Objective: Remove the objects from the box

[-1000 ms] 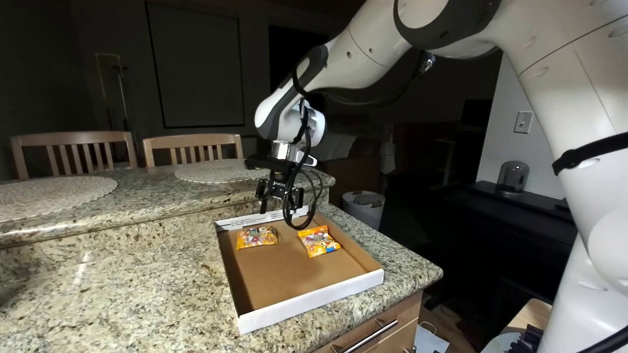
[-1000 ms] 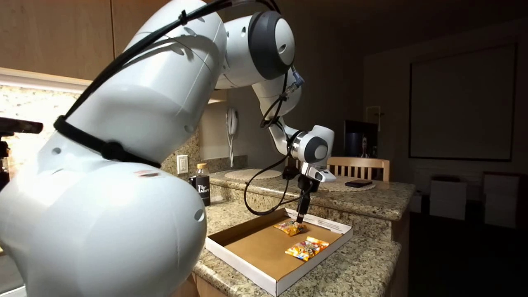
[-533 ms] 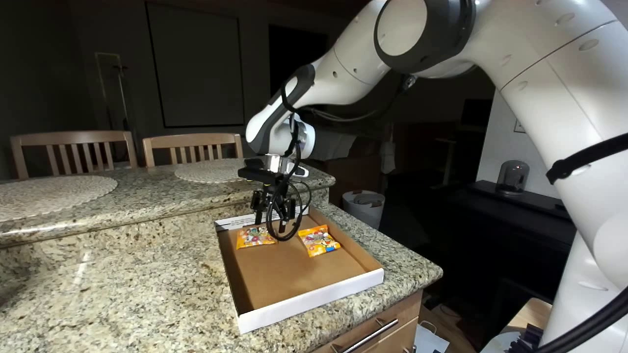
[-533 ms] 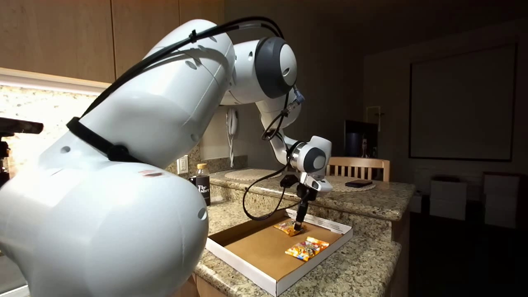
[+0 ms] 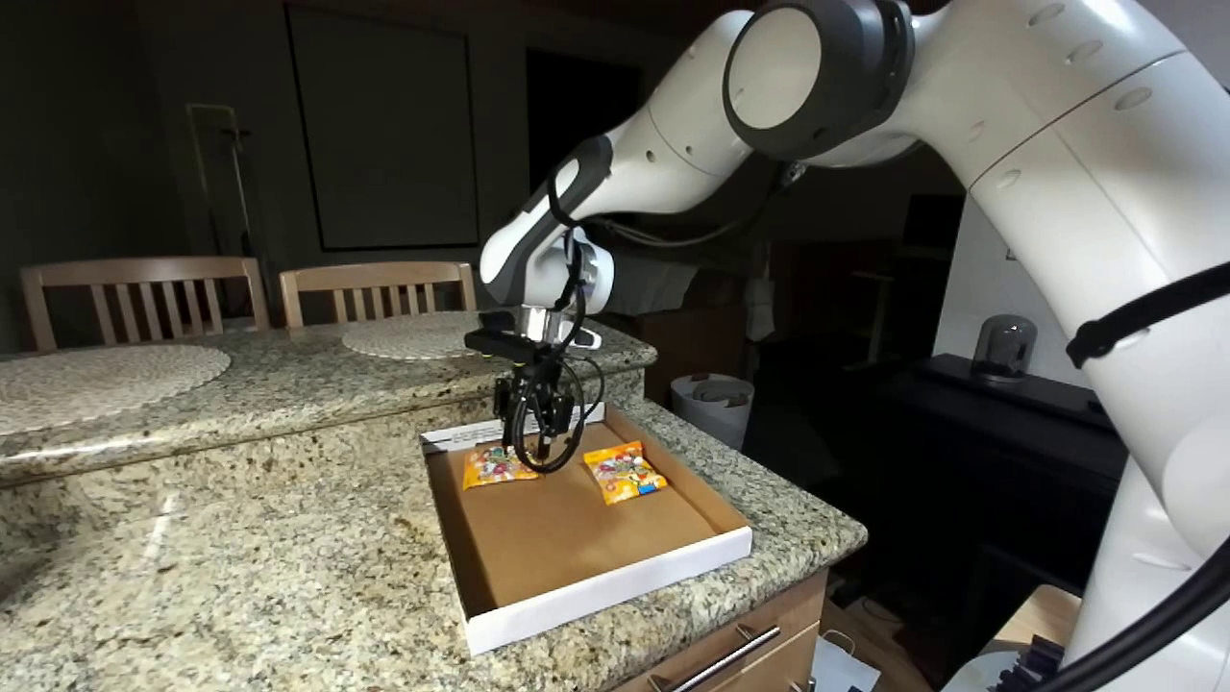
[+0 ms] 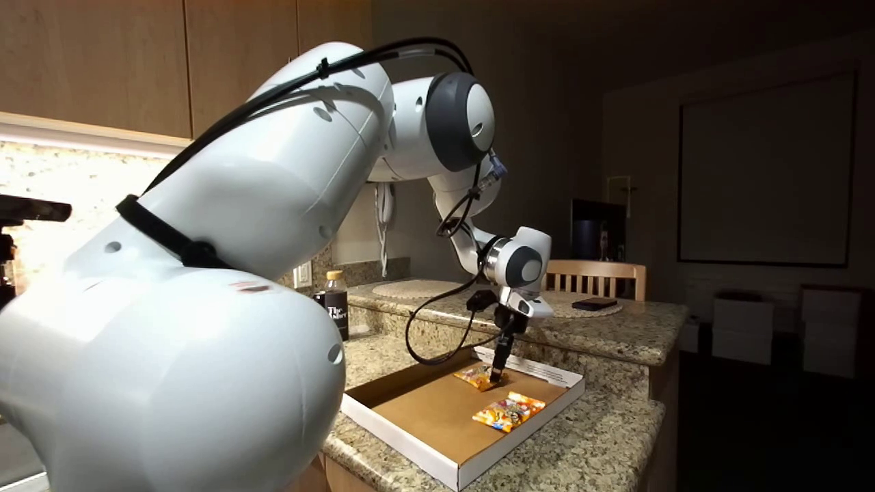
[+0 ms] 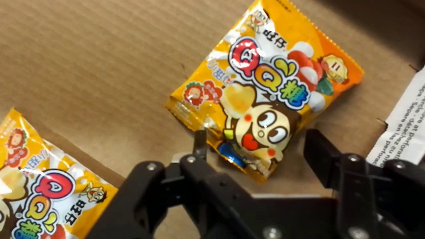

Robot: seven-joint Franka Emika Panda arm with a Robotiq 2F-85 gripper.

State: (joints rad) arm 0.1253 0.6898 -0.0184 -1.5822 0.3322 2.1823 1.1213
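Observation:
Two orange-and-yellow packets lie flat inside the white-rimmed box (image 5: 610,594), which has a brown cardboard floor and also shows in an exterior view (image 6: 403,429). My gripper (image 5: 526,447) is low in the box over the packet (image 5: 492,468) near the printed rim. In the wrist view, the gripper (image 7: 257,144) is open, with one finger on each side of that packet's lower corner (image 7: 262,83). A gap shows between the right finger and the packet; whether the left finger touches cannot be told. The second packet (image 7: 40,189) lies apart from the gripper, also seen in an exterior view (image 6: 509,411).
A raised granite ledge (image 5: 288,404) stands behind the box, with round woven mats (image 5: 413,335) on it. A dark bottle (image 6: 335,307) stands on the counter. A dark flat object (image 6: 594,304) lies on a mat. The counter edge (image 5: 817,548) is close to the box.
My gripper has come down into the box toward the packet near the printed rim. Its fingers look somewhat closer together than before. Both packets and the box have stayed put.

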